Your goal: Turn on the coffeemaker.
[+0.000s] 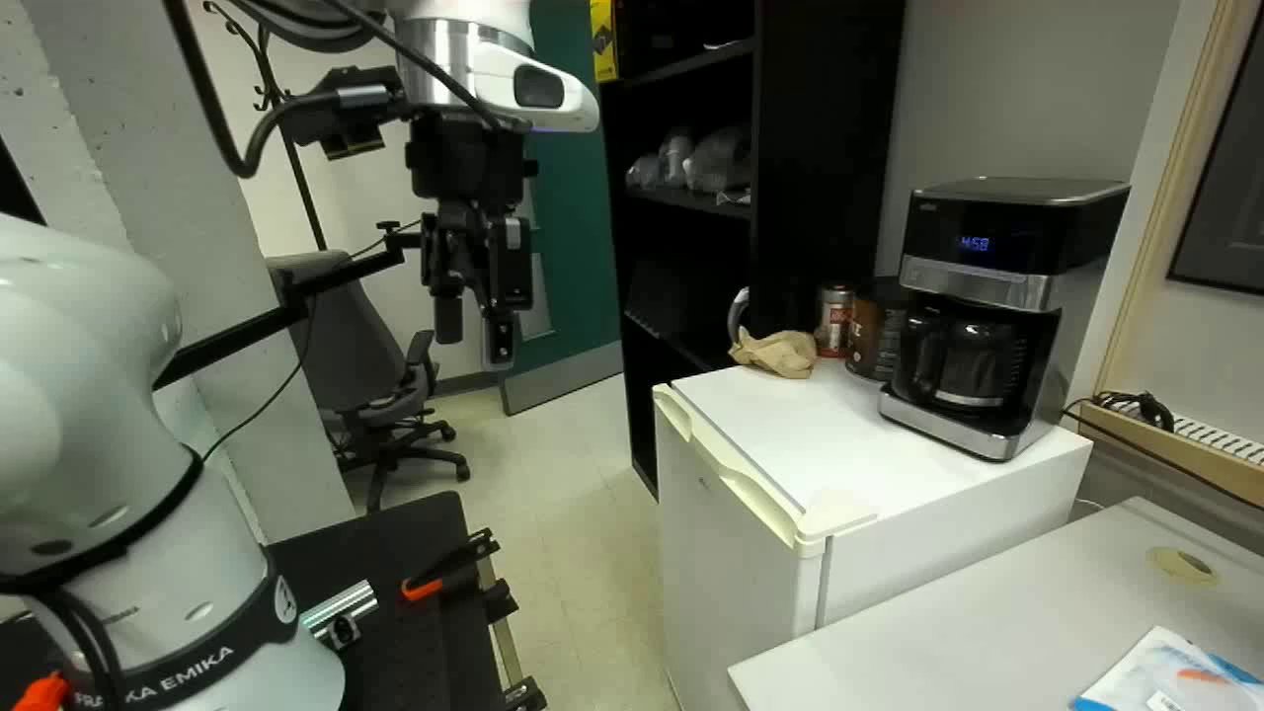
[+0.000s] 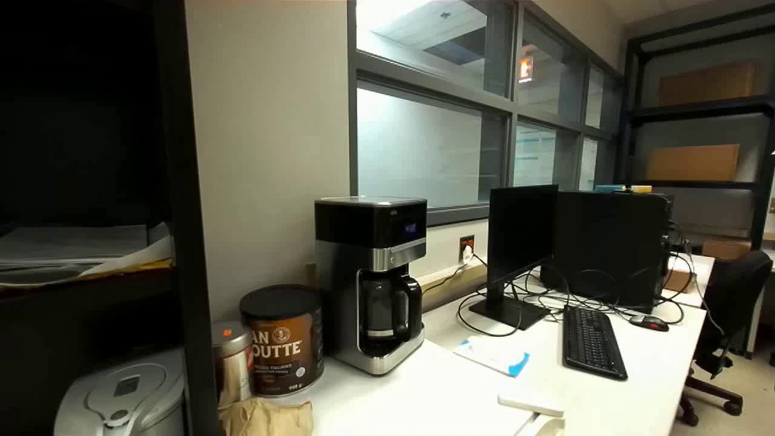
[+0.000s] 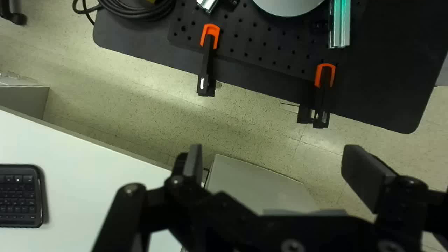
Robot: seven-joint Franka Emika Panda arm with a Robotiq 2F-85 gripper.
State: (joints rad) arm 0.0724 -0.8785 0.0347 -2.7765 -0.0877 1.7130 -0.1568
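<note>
Coffeemaker point(image 2: 345, 284): one
Carafe point(image 2: 381, 303): one
Tub point(image 2: 281, 348): one
Tin point(image 2: 233, 366): one
Bag point(image 1: 777, 353): one
Fridge point(image 1: 829, 474): one
Arm point(image 1: 99, 395): one
Gripper point(image 3: 273, 161): one
Fingers point(image 3: 364, 175): two
Clamps point(image 3: 207, 63), wrist view: two
Monitor point(image 2: 524, 236): one
Keyboard point(image 2: 592, 342): one
Mouse point(image 2: 649, 322): one
Outlet point(image 2: 466, 248): one
Green door point(image 1: 573, 197): one

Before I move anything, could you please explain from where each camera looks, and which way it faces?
An exterior view: near the Panda arm, facing past it towards the coffeemaker; arm and open tool show.
An exterior view: near the black shelf, facing the coffeemaker and, beyond it, the monitor; no robot part shows.
Wrist view: on the arm, facing down at the floor and orange-tipped clamps; the tool's fingers show.
Both exterior views share the coffeemaker and coffee canister.
</note>
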